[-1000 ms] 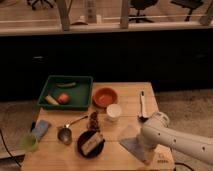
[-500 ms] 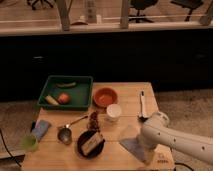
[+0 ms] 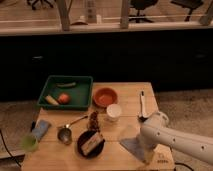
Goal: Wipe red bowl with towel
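Observation:
The red bowl [image 3: 105,96] is a shallow orange-red bowl at the middle back of the wooden table [image 3: 130,92], right of the green tray. The towel [image 3: 129,144] is a flat grey-blue cloth lying at the front right of the table. Its right part is hidden under my arm. My gripper [image 3: 148,152] hangs from the white arm that comes in from the lower right, and it is down at the towel's right edge. It is well in front of the bowl, with the white cup between them.
A green tray [image 3: 82,80] with food sits at the back left. A white cup [image 3: 114,113] stands in front of the bowl. There is a dark round dish [image 3: 90,144], a metal cup [image 3: 65,135], a light blue folded cloth [image 3: 41,129], a green cup [image 3: 30,143] and a white utensil [image 3: 142,105].

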Tool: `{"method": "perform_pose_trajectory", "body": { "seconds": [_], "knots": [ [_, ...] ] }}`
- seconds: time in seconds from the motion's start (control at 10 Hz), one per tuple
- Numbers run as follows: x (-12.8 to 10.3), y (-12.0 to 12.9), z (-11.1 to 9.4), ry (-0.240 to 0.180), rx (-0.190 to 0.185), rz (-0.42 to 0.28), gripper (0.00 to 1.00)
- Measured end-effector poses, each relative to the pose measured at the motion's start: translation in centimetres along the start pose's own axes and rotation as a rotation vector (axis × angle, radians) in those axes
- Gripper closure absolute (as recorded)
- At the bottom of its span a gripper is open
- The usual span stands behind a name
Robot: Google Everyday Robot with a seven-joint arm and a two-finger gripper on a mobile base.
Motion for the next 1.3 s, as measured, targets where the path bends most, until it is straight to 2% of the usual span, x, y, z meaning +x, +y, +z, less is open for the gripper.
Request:
{"method": "perform_pose_trajectory", "body": {
  "seconds": [0.4,0.7,0.8,1.0,1.2,1.3],
  "knots": [
    [-0.1,0.1,0.0,0.002,-0.004,-0.001,0.2],
    [-1.3,0.1,-0.6,-0.004,-0.002,-0.046,0.22],
    [-1.4,0.2,-0.7,-0.002,0.0,-0.055,0.29],
    [-1.9,0.2,-0.9,-0.004,0.003,-0.074,0.51],
    [-2.0,0.1,-1.0,-0.01,0.008,-0.083,0.67],
    [-2.1,0.2,-0.9,-0.015,0.006,-0.087,0.81]
  ]
}}
